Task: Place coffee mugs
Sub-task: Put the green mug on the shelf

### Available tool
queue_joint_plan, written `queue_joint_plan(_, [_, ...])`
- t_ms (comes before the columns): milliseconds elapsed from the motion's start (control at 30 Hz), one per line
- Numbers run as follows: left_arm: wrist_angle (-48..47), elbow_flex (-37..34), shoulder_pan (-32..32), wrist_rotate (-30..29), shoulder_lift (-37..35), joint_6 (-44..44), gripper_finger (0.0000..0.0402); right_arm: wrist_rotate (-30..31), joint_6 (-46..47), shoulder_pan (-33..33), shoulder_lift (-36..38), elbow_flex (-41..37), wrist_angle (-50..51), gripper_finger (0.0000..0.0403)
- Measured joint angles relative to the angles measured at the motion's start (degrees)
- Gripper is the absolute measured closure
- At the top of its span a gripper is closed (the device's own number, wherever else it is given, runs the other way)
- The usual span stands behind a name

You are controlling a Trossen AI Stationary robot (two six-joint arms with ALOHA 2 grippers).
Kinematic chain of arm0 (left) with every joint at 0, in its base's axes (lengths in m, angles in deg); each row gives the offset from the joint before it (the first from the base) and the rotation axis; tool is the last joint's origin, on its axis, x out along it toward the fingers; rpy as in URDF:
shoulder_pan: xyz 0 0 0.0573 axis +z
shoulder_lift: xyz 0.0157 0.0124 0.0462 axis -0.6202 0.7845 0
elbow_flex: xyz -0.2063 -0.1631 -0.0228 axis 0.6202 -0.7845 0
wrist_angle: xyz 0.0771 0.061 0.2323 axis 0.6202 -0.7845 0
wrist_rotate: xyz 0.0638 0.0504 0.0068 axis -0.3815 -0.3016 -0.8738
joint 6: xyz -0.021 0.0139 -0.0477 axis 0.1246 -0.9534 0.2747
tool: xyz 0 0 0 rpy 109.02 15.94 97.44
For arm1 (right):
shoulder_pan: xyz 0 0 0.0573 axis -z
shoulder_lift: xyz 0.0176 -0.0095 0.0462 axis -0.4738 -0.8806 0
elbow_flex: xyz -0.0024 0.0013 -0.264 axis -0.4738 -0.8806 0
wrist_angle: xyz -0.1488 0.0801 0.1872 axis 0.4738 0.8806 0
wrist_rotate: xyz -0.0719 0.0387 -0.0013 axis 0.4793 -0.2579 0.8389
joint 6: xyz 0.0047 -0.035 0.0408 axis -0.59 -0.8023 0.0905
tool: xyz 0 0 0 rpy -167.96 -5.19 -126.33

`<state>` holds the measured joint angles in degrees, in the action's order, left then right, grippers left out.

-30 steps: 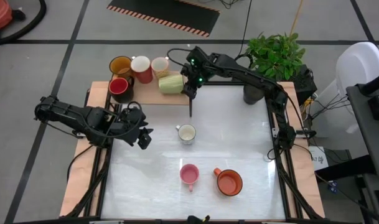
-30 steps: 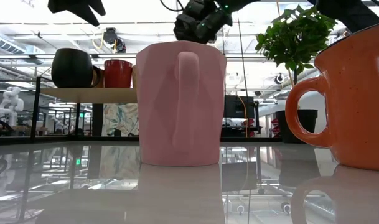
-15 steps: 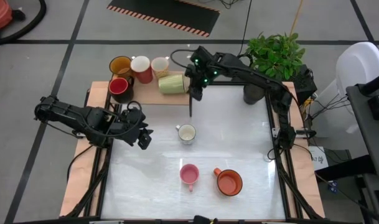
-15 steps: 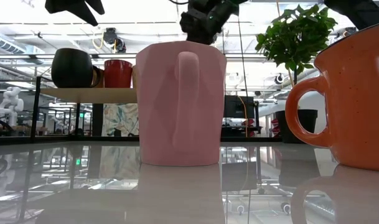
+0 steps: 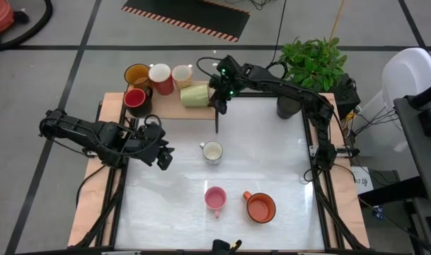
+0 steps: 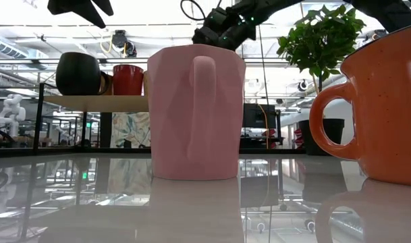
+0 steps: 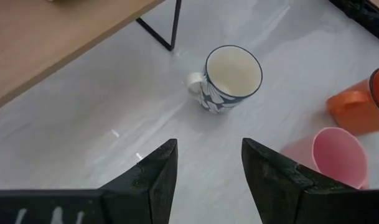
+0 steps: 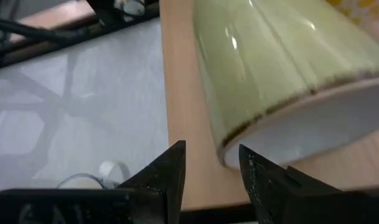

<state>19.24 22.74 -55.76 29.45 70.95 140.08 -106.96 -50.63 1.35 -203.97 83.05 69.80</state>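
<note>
The left tool [image 5: 163, 157] hovers open and empty at the left of the white surface [image 5: 272, 163], waiting. Behind it, a wooden shelf [image 5: 165, 108] holds red, amber and white mugs [image 5: 161, 77]. Mid-surface stand a cream mug [image 5: 212, 151], a pink mug [image 5: 215, 198] and an orange mug [image 5: 260, 207], already placed. The right tool [image 5: 219, 101], fingers parted and empty, reaches to the rim of a green mug [image 5: 194, 95] lying tipped on the shelf, likely to lift it.

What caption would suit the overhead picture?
Right fingers hover open by a tipped pale green mug on the wooden shelf.
</note>
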Motion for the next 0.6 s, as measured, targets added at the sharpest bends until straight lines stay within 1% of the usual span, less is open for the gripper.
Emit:
queue_joint_plan(233, [0.4, 0.0, 0.0, 0.6, 0.0, 2.0, 0.0220, -0.9, 4.2, -0.6, 0.0, -5.2, -10.3, 0.0273])
queue_joint_plan(300, [0.4, 0.0, -0.1, 1.2, 0.0, 2.6, 0.0220, -1.3, 4.9, -0.7, 0.0, -6.3, -12.1, 0.0278])
queue_joint_plan(400, [0.4, 0.0, -0.5, 2.3, 0.0, 3.3, 0.0220, -2.1, 5.3, -0.9, 0.0, -7.4, -13.3, 0.0308])
queue_joint_plan(533, [0.5, 0.0, -1.2, 2.6, 0.0, 4.4, 0.0220, -1.9, 4.6, -1.1, 0.7, -7.4, -13.3, 0.0381])
queue_joint_plan(600, [0.4, 0.0, -1.4, 2.6, 0.0, 4.9, 0.0220, -0.3, 3.8, -1.3, 1.9, -7.3, -12.5, 0.0389])
